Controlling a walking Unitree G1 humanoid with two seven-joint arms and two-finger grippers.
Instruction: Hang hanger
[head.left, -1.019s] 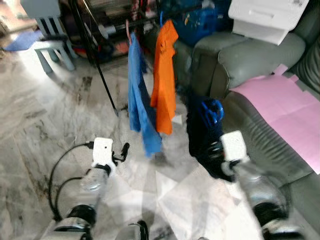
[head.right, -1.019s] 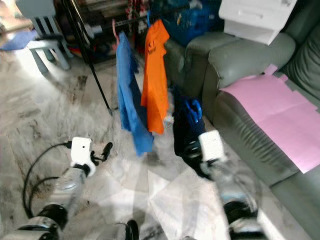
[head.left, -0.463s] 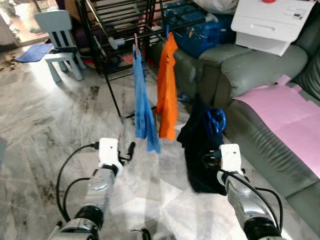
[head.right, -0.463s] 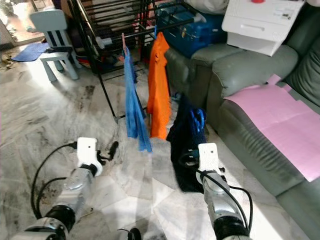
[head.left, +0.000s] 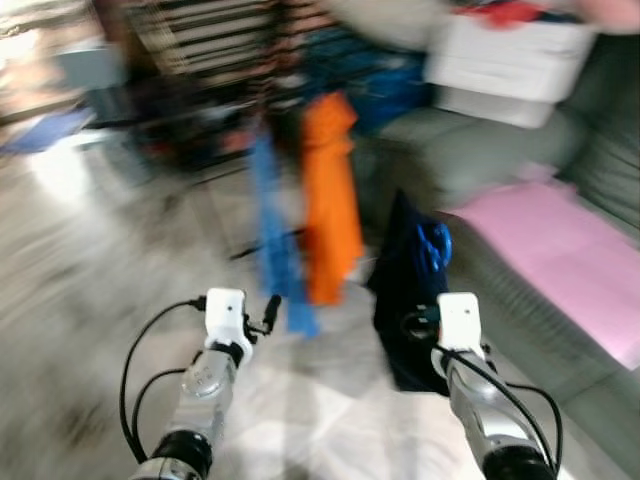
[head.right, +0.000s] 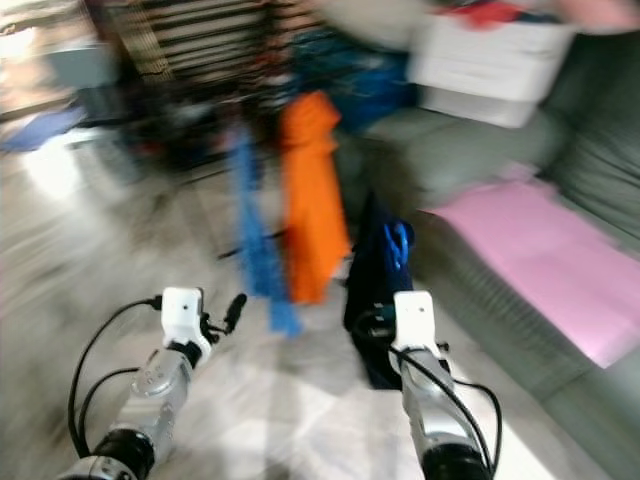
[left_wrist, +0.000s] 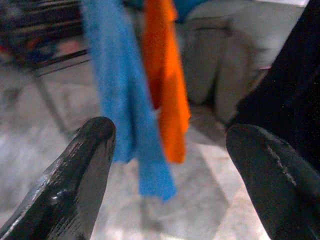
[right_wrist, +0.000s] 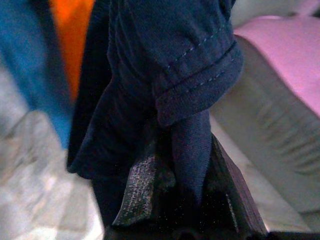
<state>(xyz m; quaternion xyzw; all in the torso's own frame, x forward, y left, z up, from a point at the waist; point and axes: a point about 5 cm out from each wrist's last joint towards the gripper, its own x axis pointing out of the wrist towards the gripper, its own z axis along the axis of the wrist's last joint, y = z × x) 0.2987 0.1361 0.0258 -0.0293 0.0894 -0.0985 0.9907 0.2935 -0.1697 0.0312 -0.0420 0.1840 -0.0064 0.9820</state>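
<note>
Two shirts, blue (head.left: 272, 230) and orange (head.left: 330, 195), hang from your blurred rack (head.left: 200, 70). Your right gripper (right_wrist: 182, 187) is clamped on the navy garment (head.left: 408, 290) with its blue hanger (head.left: 432, 245), beside the sofa (head.left: 520, 190). Your left gripper (left_wrist: 170, 165) is spread wide, holding nothing.

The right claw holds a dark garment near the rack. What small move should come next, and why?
Probably lift the right claw, shut on the navy garment, up and forward toward the rack. The garment hangs low beside the orange shirt and blue shirt, well below the blurred rack bars. The left claw is open and holds nothing.
</note>
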